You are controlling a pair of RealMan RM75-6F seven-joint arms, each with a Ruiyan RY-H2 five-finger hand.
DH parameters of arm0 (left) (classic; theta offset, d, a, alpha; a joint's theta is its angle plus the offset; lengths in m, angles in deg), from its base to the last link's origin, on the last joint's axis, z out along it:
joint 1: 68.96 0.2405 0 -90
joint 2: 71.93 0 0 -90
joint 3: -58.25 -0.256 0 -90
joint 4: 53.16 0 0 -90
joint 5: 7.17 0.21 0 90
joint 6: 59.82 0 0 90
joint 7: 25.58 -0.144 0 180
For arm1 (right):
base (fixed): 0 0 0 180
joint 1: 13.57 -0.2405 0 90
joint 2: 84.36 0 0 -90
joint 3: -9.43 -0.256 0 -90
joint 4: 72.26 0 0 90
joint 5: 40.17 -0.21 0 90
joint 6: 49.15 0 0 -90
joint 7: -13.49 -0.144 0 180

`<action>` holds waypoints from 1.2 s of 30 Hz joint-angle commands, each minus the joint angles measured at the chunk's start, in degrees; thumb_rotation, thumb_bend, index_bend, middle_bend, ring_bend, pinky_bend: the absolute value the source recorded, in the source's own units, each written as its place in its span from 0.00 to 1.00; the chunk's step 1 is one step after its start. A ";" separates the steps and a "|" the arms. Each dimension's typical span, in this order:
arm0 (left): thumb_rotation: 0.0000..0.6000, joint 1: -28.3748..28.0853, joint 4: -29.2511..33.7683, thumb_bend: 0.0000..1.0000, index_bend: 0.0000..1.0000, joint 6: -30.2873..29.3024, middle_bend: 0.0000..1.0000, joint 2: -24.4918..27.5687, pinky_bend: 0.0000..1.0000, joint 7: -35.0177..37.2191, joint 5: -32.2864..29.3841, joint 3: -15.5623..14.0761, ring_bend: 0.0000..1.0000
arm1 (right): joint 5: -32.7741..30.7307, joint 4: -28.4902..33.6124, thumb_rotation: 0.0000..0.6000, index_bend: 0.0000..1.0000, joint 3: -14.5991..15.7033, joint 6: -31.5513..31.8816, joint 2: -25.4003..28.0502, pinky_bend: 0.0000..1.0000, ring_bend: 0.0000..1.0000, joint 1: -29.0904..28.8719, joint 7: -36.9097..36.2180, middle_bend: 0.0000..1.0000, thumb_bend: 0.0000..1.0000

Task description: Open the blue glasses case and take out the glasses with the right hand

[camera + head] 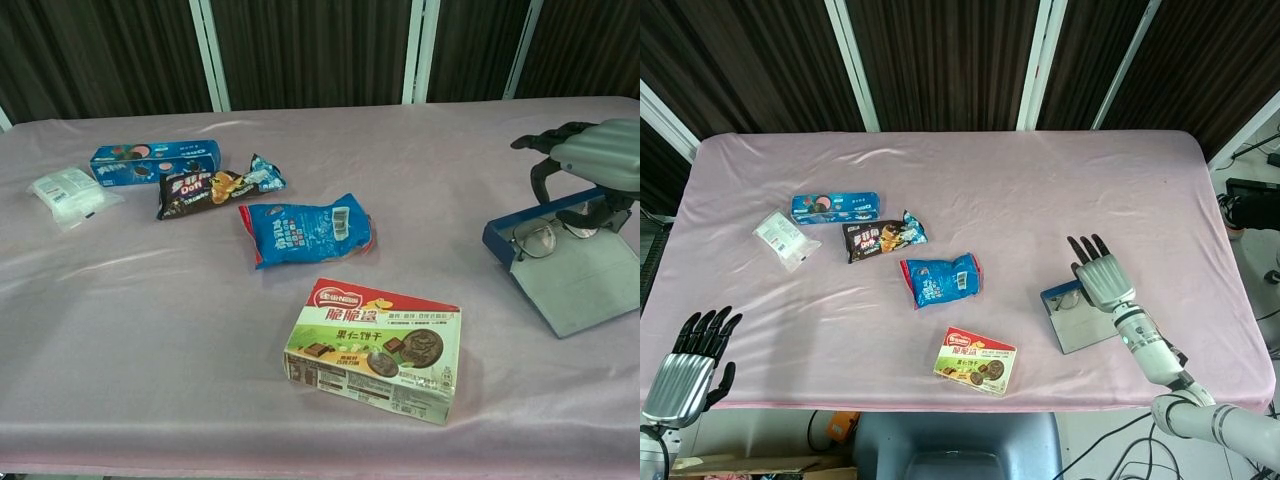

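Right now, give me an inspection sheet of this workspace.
Surface: table under a pink cloth, lightly wrinkled.
Job's things: blue glasses case is open, moving with the right hand; glasses are inside.
Clutter: cookie box, blue snack bag, dark snack bag, blue biscuit box, white packet.
Hands: right hand is over the glasses, fingers curled down; whether it grips them cannot be told. Left hand is over the table's near edge, holding nothing.
Cables: cables on the floor, right.
Surroundings: dark panels with white frames behind.
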 commanded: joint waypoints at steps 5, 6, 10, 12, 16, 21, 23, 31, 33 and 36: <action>1.00 0.02 -0.07 0.54 0.00 -0.12 0.00 0.17 0.00 0.46 0.15 -0.06 0.00 | 7.37 -5.62 1.00 0.62 0.79 10.04 -5.89 0.00 0.00 1.91 3.73 0.00 0.56; 1.00 0.03 -0.08 0.53 0.00 -0.14 0.00 0.18 0.00 0.56 0.11 -0.03 0.00 | 8.26 -6.47 1.00 0.62 0.92 11.02 -6.61 0.00 0.00 2.03 3.75 0.00 0.56; 1.00 0.03 -0.10 0.53 0.00 -0.09 0.00 0.20 0.00 0.65 -0.30 0.17 0.00 | 11.47 -10.41 1.00 0.62 1.60 14.46 -9.82 0.00 0.00 2.74 3.23 0.00 0.56; 1.00 0.03 -0.11 0.53 0.00 -0.12 0.00 0.23 0.00 0.66 -0.25 0.15 0.00 | 12.70 -12.54 1.00 0.63 1.81 15.93 -11.25 0.00 0.00 3.02 3.46 0.00 0.56; 1.00 0.11 -0.14 0.53 0.00 -0.30 0.00 0.31 0.00 0.90 -0.09 0.09 0.00 | 15.34 -17.58 1.00 0.63 1.72 20.06 -14.50 0.00 0.00 3.64 3.23 0.00 0.56; 1.00 0.10 -0.19 0.53 0.00 -0.30 0.00 0.40 0.00 1.22 0.02 0.02 0.00 | 15.73 -20.03 1.00 0.63 1.20 20.88 -16.26 0.00 0.00 4.14 2.96 0.00 0.56; 1.00 0.11 -0.23 0.53 0.00 -0.29 0.00 0.41 0.00 1.22 0.06 -0.01 0.00 | 15.47 -20.76 1.00 0.63 0.74 20.70 -16.68 0.00 0.00 4.14 3.15 0.00 0.56; 1.00 0.07 -0.11 0.53 0.00 -0.13 0.00 0.27 0.00 0.72 0.12 -0.05 0.00 | 10.80 -26.25 1.00 0.63 -4.07 16.33 -19.18 0.00 0.00 2.11 5.56 0.00 0.56; 1.00 0.08 -0.10 0.53 0.00 -0.14 0.00 0.24 0.00 0.66 0.07 -0.03 0.00 | 8.82 -28.35 1.00 0.63 -5.78 14.85 -20.05 0.00 0.00 1.41 6.82 0.00 0.56; 1.00 0.06 -0.12 0.53 0.00 -0.08 0.00 0.22 0.00 0.63 -0.02 0.01 0.00 | 4.97 -31.49 1.00 0.61 -8.57 11.33 -21.25 0.00 0.00 0.29 8.31 0.00 0.56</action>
